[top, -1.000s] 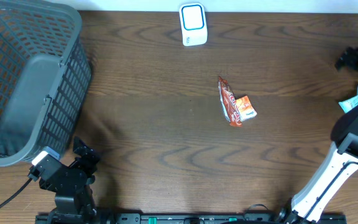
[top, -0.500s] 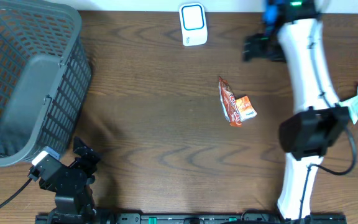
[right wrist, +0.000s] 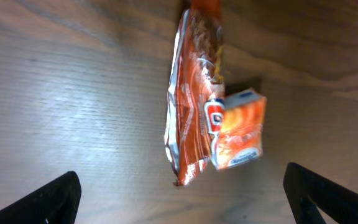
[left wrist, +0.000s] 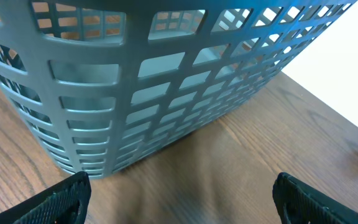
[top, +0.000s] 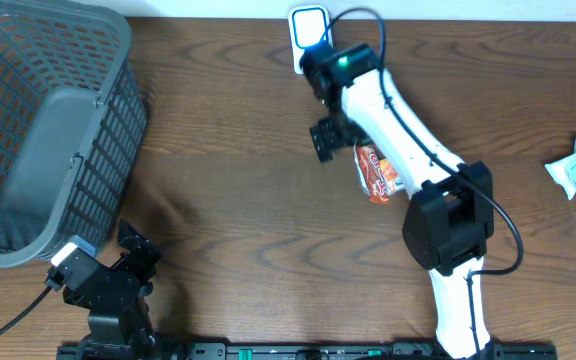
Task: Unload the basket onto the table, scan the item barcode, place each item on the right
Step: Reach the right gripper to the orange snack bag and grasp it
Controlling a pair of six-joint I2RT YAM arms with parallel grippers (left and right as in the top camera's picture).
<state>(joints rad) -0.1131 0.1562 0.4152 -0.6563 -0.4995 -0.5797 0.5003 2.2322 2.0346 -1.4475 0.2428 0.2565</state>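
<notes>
right gripper (right wrist: 182, 198) spread near orange snack packet (right wrist: 191, 93), left gripper (left wrist: 182, 202) spread beside grey basket (left wrist: 166, 93)

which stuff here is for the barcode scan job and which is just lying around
For the job:
orange foil snack packet
small orange carton
white scanner with blue screen
open right end effector over the packet

Just lying about:
grey plastic lattice basket
pale teal wrapped packet at right edge

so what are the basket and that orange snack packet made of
The basket looks like matte grey moulded plastic, going by its even lattice of slots. The snack packet is probably glossy plastic film or foil; it is crinkled and catches the light.
</notes>
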